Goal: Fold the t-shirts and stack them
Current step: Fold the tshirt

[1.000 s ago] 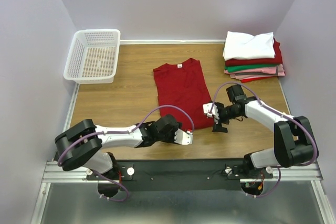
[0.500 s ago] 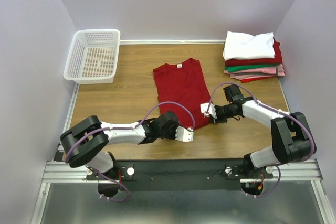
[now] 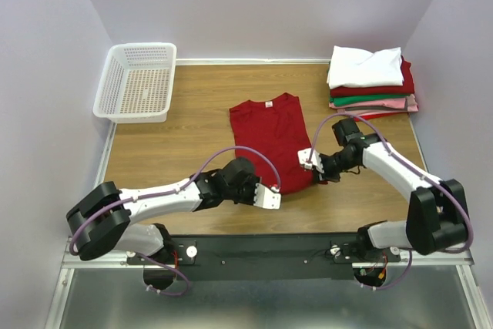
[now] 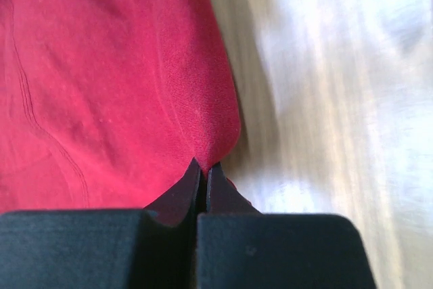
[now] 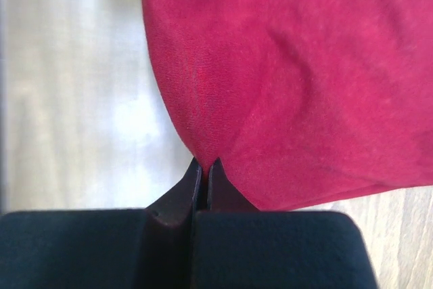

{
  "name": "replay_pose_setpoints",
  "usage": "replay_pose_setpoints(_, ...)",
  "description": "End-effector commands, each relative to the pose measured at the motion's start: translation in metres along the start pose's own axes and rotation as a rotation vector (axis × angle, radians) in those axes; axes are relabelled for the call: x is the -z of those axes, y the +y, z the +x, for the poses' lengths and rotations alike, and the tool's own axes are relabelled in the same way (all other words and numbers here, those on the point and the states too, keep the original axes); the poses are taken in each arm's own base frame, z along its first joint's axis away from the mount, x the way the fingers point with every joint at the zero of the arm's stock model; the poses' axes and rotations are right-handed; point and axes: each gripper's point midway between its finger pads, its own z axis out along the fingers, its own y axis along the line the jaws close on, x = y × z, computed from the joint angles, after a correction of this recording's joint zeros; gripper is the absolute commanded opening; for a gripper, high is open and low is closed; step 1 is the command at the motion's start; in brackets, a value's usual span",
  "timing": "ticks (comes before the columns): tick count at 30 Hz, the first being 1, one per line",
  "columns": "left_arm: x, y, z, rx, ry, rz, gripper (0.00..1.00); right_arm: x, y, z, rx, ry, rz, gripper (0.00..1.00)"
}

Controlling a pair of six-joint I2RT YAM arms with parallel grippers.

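Observation:
A dark red t-shirt [image 3: 269, 136] lies folded lengthwise in the middle of the table, collar toward the back. My left gripper [image 3: 274, 193] is shut on its near hem corner, the red cloth [image 4: 122, 86] pinched between the black fingertips. My right gripper [image 3: 309, 161] is shut on the shirt's right edge near the hem, with red cloth [image 5: 291, 79] bunched at its tips. A stack of folded t-shirts [image 3: 371, 82], white on top with dark red, green and pink below, sits at the back right.
A white mesh basket [image 3: 136, 81] stands at the back left corner. The wooden table [image 3: 169, 152] shows bare between the basket and the shirt. Purple walls close in on three sides.
Both grippers closed on the shirt's near end. The shirt shifted slightly to the right and toward the front, and the right arm's wrist rose.

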Motion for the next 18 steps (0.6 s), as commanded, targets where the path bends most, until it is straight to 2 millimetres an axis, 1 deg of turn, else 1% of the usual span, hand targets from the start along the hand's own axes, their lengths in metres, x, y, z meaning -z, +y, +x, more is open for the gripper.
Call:
replay_pose_setpoints(1, 0.010, -0.020, -0.030, -0.002, -0.107, 0.150, 0.00, 0.023, 0.046, -0.023, -0.038, -0.040, -0.105, 0.00)
replay_pose_setpoints(3, 0.014, -0.022, -0.039, -0.007, -0.128, 0.171, 0.00, 0.032, 0.049, -0.030, -0.028, -0.044, -0.094, 0.00)
replay_pose_setpoints(4, 0.019, -0.025, -0.044, -0.009, -0.145, 0.185, 0.00, 0.037, 0.054, -0.034, -0.036, -0.048, -0.097, 0.00)
replay_pose_setpoints(6, 0.026, -0.021, -0.053, -0.013, -0.168, 0.173, 0.00, 0.050, 0.050, -0.047, -0.006, -0.061, -0.045, 0.00)
replay_pose_setpoints(8, 0.039, -0.004, -0.065, -0.031, -0.193, 0.104, 0.00, 0.059, 0.042, -0.057, -0.022, -0.073, 0.008, 0.00)
replay_pose_setpoints(9, 0.043, 0.004, -0.068, -0.044, -0.197, 0.069, 0.00, 0.067, 0.032, -0.065, -0.009, -0.081, 0.050, 0.00)
replay_pose_setpoints(10, 0.052, 0.021, -0.072, -0.060, -0.203, -0.007, 0.00, 0.071, 0.023, -0.067, -0.034, -0.076, 0.088, 0.00)
replay_pose_setpoints(12, 0.059, 0.043, -0.074, -0.088, -0.211, -0.094, 0.00, 0.077, 0.007, -0.071, -0.047, -0.064, 0.133, 0.00)
replay_pose_setpoints(13, 0.063, 0.060, -0.079, -0.095, -0.228, -0.152, 0.00, 0.081, -0.009, -0.074, -0.065, -0.056, 0.169, 0.00)
replay_pose_setpoints(14, 0.067, 0.077, -0.072, -0.082, -0.222, -0.200, 0.00, 0.083, -0.019, -0.071, -0.076, -0.032, 0.195, 0.00)
replay_pose_setpoints(15, 0.070, 0.089, -0.074, -0.097, -0.232, -0.228, 0.00, 0.083, -0.028, -0.070, -0.090, -0.022, 0.216, 0.00)
replay_pose_setpoints(16, 0.065, 0.102, -0.074, -0.100, -0.239, -0.252, 0.00, 0.083, -0.047, -0.070, -0.118, -0.023, 0.259, 0.00)
replay_pose_setpoints(17, 0.065, 0.112, -0.072, -0.107, -0.235, -0.274, 0.00, 0.084, -0.056, -0.068, -0.129, -0.013, 0.282, 0.00)
replay_pose_setpoints(18, 0.065, 0.124, -0.064, -0.099, -0.221, -0.298, 0.00, 0.084, -0.066, -0.064, -0.146, 0.003, 0.309, 0.00)
